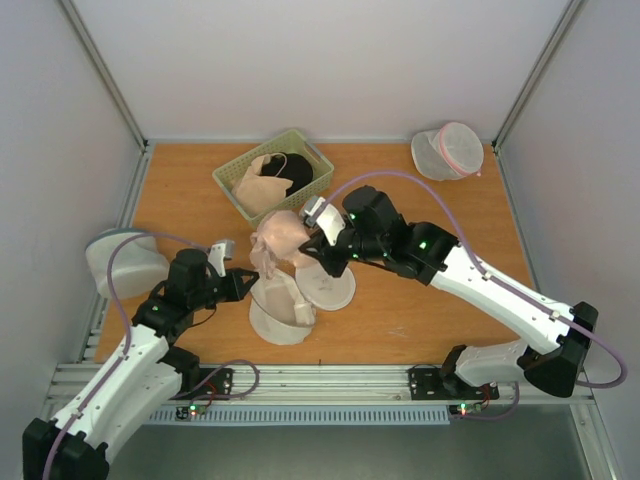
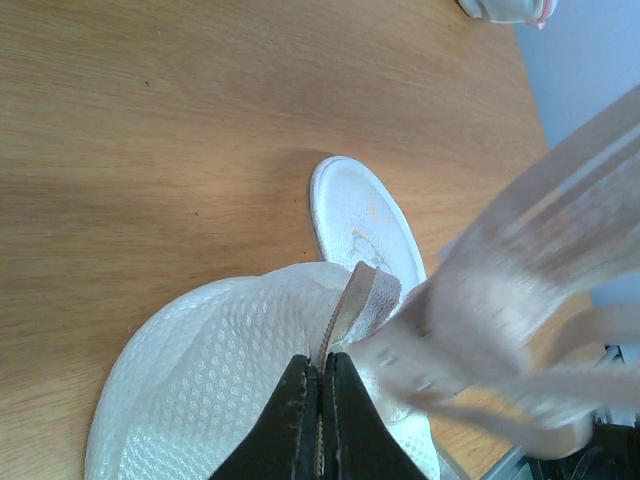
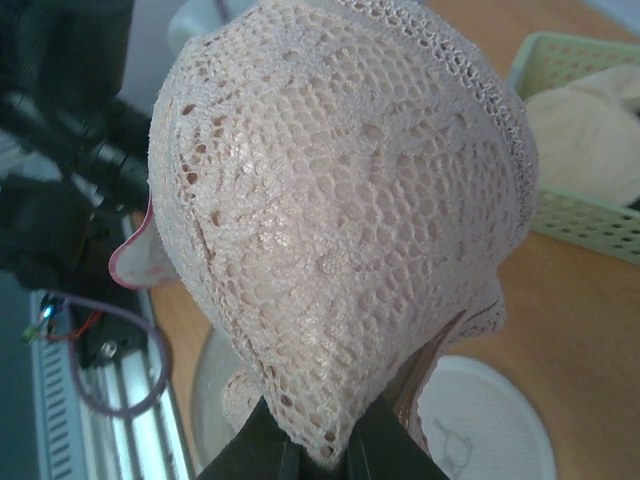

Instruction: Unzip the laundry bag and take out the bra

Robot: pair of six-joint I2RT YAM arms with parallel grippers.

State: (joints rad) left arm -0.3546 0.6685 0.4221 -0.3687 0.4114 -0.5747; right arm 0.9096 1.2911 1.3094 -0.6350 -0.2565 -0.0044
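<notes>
Lace bra [image 3: 340, 220] is being clenched by the right gripper [image 3: 320, 455] just above the laundry bag [image 2: 200, 390], whose rim is being pinched by the left gripper [image 2: 320, 372].

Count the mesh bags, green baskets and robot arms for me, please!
Mesh bags: 3 - round cream laundry bag, pink-zip bag, greyish bag
Green baskets: 1 - green basket
Robot arms: 2 - left arm, right arm
Total: 6
</notes>
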